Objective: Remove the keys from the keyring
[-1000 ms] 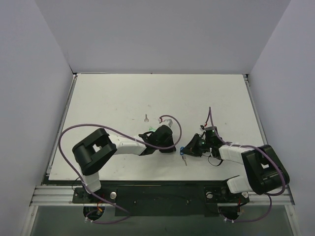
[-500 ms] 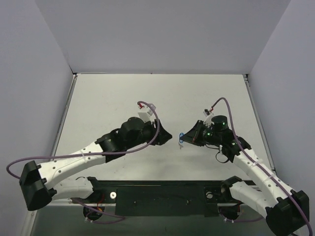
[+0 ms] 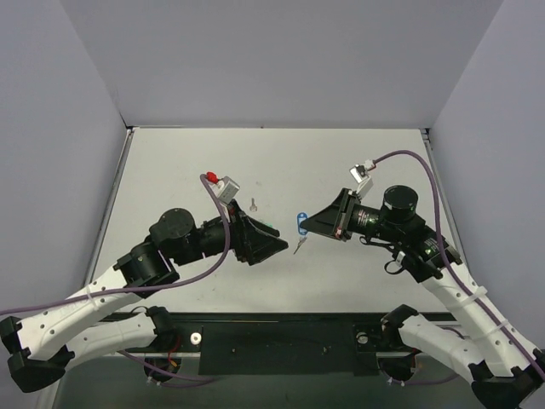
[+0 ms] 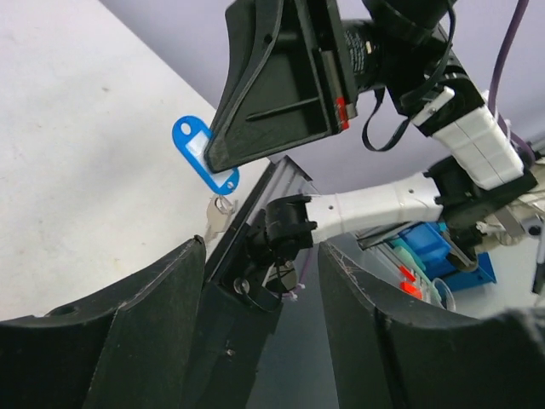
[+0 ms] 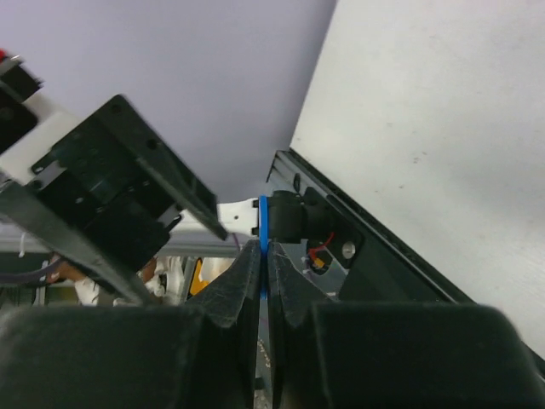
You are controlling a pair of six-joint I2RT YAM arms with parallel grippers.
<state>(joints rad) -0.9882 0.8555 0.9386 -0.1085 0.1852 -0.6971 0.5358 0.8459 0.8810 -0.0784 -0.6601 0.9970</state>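
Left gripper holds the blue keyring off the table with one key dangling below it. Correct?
No: the right gripper holds the blue keyring off the table, one key dangling below it. The left wrist view shows it.

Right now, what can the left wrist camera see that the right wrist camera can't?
Only the left wrist view shows the keyring flat-on, with its white window. It also shows one silver key dangling under it, and the right tool pinching it. Only the right wrist view shows the left tool from outside. Both show the white table and the blue keyring, but the right wrist view sees the keyring only as a thin blue edge between its own fingers, with no key visible.
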